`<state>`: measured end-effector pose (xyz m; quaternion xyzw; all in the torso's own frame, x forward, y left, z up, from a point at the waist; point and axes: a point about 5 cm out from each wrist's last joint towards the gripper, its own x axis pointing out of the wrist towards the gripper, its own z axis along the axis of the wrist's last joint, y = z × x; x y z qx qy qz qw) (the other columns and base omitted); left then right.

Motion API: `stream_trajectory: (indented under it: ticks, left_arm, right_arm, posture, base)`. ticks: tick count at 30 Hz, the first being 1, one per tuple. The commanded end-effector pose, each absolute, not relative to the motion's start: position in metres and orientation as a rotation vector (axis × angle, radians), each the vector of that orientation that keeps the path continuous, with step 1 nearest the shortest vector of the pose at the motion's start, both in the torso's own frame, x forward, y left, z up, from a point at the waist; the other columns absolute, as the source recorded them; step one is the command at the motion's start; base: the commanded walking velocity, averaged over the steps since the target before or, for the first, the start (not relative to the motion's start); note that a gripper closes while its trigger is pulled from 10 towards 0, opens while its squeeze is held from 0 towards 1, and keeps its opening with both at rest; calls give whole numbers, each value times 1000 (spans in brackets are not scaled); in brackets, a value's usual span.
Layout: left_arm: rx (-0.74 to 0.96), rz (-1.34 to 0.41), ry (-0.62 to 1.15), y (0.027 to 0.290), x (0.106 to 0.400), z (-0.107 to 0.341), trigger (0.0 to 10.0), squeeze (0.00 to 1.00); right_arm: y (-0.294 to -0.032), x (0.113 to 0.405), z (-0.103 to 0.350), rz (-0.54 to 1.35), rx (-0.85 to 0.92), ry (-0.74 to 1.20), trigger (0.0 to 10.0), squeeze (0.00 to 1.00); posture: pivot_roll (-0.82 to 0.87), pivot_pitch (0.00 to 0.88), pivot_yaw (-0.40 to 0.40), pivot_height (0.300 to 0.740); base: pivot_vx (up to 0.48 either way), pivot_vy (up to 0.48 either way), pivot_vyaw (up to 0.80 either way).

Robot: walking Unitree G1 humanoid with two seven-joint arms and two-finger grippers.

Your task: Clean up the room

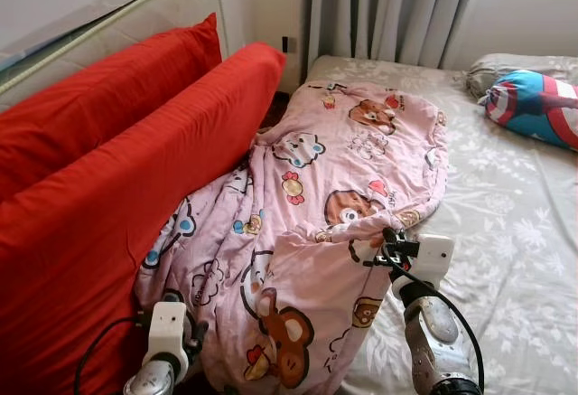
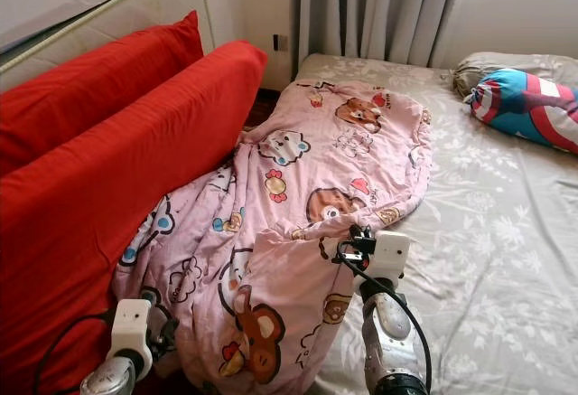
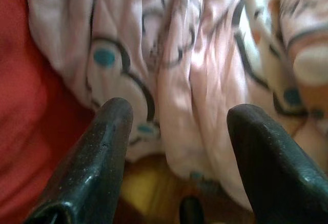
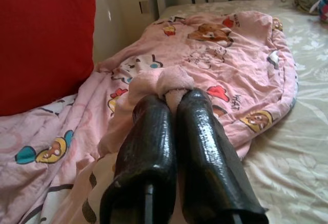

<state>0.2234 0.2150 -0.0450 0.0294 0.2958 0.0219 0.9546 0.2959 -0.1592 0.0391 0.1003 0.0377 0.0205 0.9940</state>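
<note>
Right claw [image 4: 171,101] pinching a fold of the pink cartoon blanket [image 1: 334,187].
The blanket is lying rumpled across the bed [image 1: 515,232] beside red cushions [image 1: 135,169]; left claw [image 3: 177,131] is hanging spread at its edge.

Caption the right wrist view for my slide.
Right claw shut on a fold of the pink quilt, lying across the bed beside a red cushion.

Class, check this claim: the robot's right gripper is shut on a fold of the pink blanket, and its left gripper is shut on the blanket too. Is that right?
Not quite. The right gripper is shut on the pink blanket, but the left wrist view shows the left gripper open, fingers apart before the cloth.
</note>
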Motion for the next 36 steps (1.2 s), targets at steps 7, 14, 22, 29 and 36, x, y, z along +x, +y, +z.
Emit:
stream_trajectory:
  ticks: [7, 14, 22, 29, 36]
  left_arm:
    - [78, 35, 764, 214, 203, -64, 10000, 0]
    - [63, 89, 787, 220, 194, -68, 10000, 0]
    - [56, 117, 816, 223, 184, -73, 10000, 0]
    - [57, 102, 820, 218, 182, -75, 10000, 0]
    - [53, 101, 827, 216, 179, -77, 10000, 0]
  right_arm:
    - [-157, 297, 43, 39, 197, 57, 10000, 0]
    - [-152, 295, 41, 49, 196, 60, 10000, 0]
    - [-149, 294, 39, 62, 184, 69, 10000, 0]
    - [-144, 293, 40, 82, 182, 67, 10000, 0]
    - [-143, 292, 38, 88, 179, 71, 10000, 0]
  posture:
    - [-18, 36, -13, 740]
    - [-19, 26, -3, 740]
    - [-23, 13, -1, 740]
    - [-23, 0, -3, 740]
    - [-24, 0, -4, 740]
  base:
    - [0, 0, 0]
    - [0, 0, 0]
    - [0, 0, 0]
    - [-34, 0, 0]
    - [-253, 0, 0]
